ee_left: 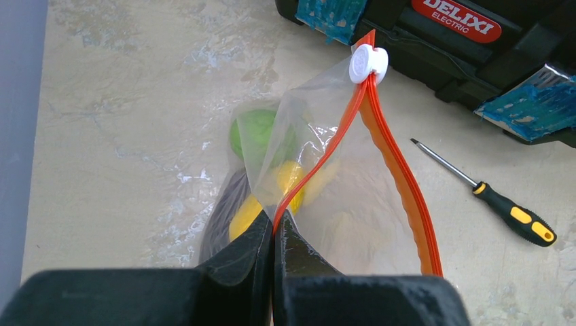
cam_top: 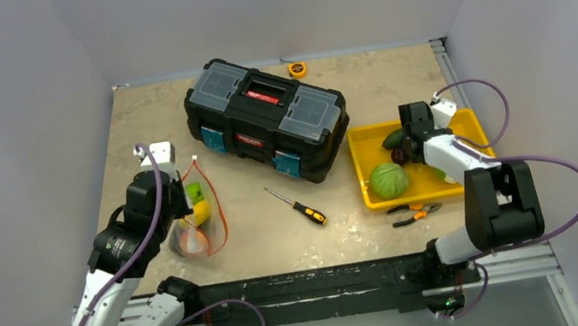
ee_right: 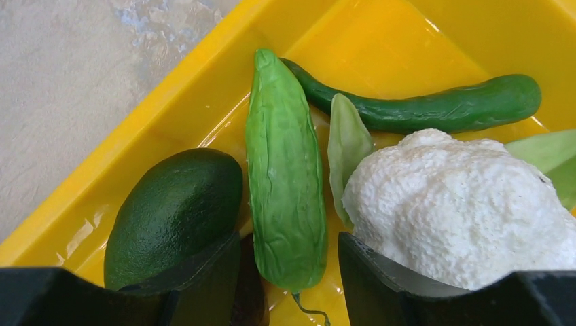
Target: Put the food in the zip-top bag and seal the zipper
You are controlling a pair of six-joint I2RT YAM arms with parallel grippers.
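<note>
left pincer [ee_left: 275, 221] shut on the zipper [ee_left: 401, 183] edge; right pincer [ee_right: 289, 255] part-open astride a pale gourd [ee_right: 285, 170], avocado [ee_right: 170, 210] and cauliflower [ee_right: 462, 204] crowding both sides, grip unclear.

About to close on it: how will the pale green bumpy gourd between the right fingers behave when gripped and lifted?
Likely rigid: the pale green gourd looks like moulded plastic, holding its shape. Its glossy, tapering skin may slip, so grip mid-body. Round in section and lying between the avocado and the cauliflower, it could roll or nudge them.
</note>
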